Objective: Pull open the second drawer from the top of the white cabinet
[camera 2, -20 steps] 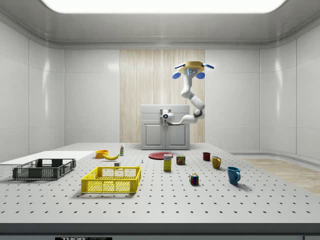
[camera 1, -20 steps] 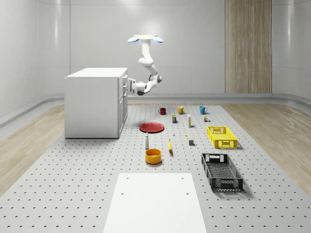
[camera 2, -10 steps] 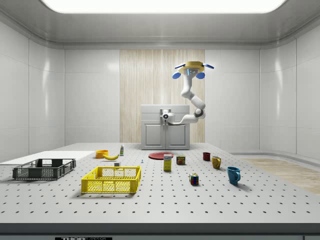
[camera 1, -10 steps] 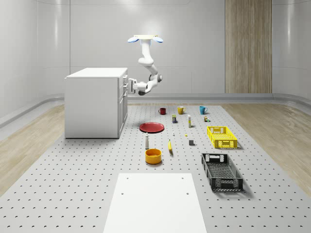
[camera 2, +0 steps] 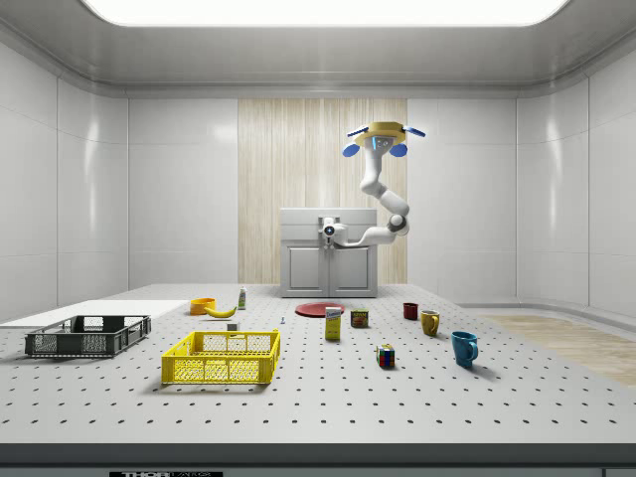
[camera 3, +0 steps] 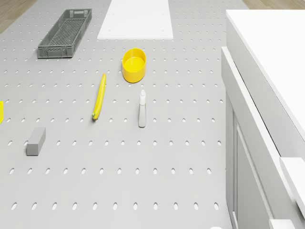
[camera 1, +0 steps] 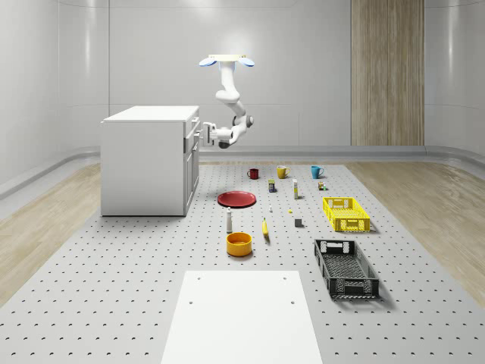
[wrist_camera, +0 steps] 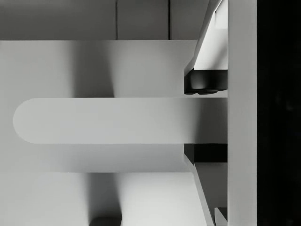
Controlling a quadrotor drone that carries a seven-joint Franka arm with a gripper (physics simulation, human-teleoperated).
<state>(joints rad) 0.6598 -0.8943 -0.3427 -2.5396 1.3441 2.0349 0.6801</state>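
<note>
The white cabinet (camera 1: 148, 159) stands at the whole-scene view's left, its drawer front facing right. The drone (camera 1: 225, 61) hovers high in front of that face, over the table, and shows as well in the side view as drone (camera 2: 379, 137). Its arm bends down and back to the gripper (camera 1: 201, 135), which sits at the upper drawers, gripper (camera 2: 329, 231). In the wrist view a rounded white drawer handle (wrist_camera: 103, 120) lies between the two dark pads (wrist_camera: 204, 81), which touch its two edges. The gripper (wrist_camera: 205, 117) is shut on it.
A red plate (camera 1: 237, 199), a spray bottle (camera 3: 142, 109), a banana (camera 3: 98, 95) and a yellow bowl (camera 3: 133, 64) lie on the table near the cabinet. Mugs (camera 1: 282, 172), a yellow crate (camera 1: 346, 213), a black crate (camera 1: 345, 267) and a white mat (camera 1: 242, 315) are farther off.
The gripper and forearm drew back a little from the cabinet front. The drone has stayed in place.
</note>
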